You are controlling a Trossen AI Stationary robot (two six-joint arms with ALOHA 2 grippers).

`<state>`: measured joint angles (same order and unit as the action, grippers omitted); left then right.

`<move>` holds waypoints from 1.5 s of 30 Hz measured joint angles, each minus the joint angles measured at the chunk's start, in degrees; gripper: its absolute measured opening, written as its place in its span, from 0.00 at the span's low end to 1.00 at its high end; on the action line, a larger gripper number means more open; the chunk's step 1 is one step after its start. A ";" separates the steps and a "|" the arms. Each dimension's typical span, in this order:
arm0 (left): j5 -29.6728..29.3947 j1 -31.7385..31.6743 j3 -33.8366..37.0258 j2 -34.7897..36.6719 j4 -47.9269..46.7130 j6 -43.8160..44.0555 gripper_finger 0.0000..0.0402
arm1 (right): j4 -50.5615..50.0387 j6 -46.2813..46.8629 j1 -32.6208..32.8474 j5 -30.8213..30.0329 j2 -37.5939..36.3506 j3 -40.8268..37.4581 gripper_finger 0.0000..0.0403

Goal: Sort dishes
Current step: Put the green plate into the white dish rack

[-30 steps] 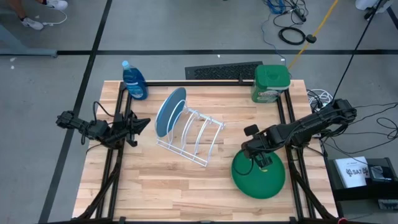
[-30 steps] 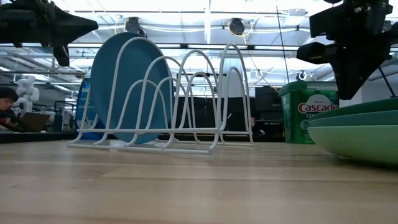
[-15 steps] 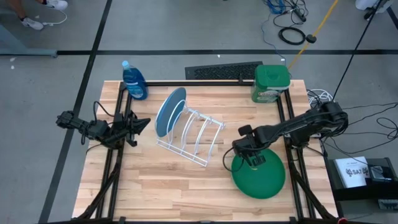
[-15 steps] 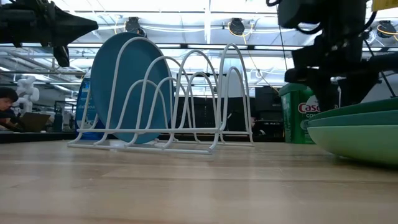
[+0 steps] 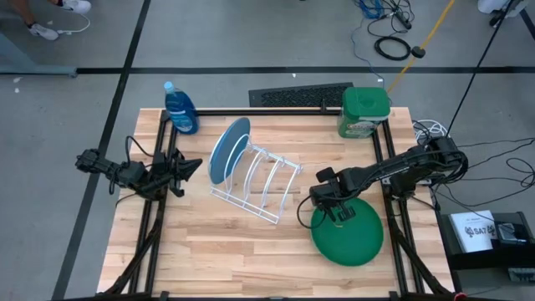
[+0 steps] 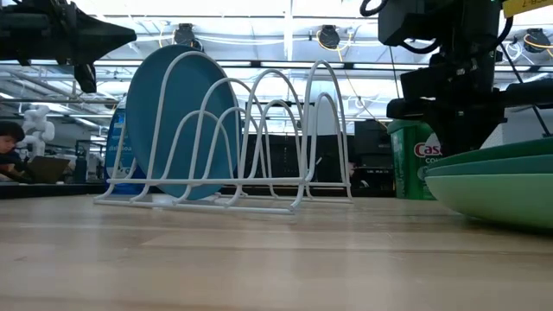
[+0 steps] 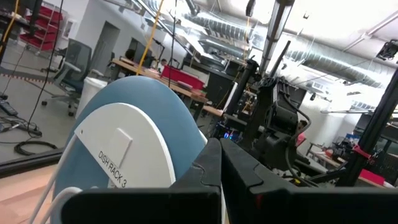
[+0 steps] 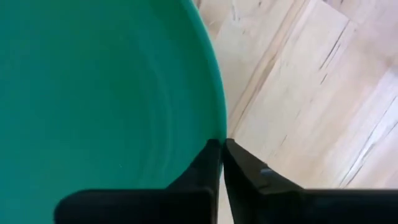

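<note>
A blue plate [image 5: 227, 149] stands on edge in the left slot of the white wire rack [image 5: 261, 186]. On the table's right lies a stack of three plates: dark green [image 5: 351, 238] on top, then teal [image 6: 492, 166], then light green [image 6: 505, 197]. My right gripper [image 5: 328, 216] points down at the stack's left rim and is shut just above the dark green plate. My left gripper [image 5: 191, 167] waits shut at the table's left, level, pointing toward the rack. My right gripper is just above the dark green plate's rim [image 8: 214, 127] on the side nearest the rack. One finger stands over the plate's inside and the other [image 8: 249, 168] outside over the wood. The fingers come from above, pointing down. The plate lies flat on the stack.
A blue soap bottle [image 5: 180, 109] stands at the far left corner and a green detergent tub [image 5: 364, 111] at the far right. Bare wood lies between the rack and the table's near edge. The rack's other slots [image 5: 280, 180] hold nothing.
My right gripper has moved down and toward the table's left edge, from over the stack's middle to its left rim. Its fingers were almost shut half a second ago and are together now. The plates have stayed in place.
</note>
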<state>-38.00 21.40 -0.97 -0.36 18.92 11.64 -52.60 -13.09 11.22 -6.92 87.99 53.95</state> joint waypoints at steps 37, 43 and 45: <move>-0.01 -0.01 0.00 0.00 -0.01 -0.01 0.00 | -8.63 -1.37 0.15 -5.20 -0.57 4.70 0.00; -0.04 0.00 0.00 0.00 -0.29 -0.02 0.00 | -12.19 -3.14 0.13 -7.00 -0.61 10.30 0.00; -0.06 -0.01 0.00 0.00 -0.40 -0.02 0.00 | -12.97 -3.99 0.13 -6.90 -0.61 11.71 0.00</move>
<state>-38.06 21.39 -0.97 -0.36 18.52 11.62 -65.57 -17.08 11.36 -13.82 87.37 65.67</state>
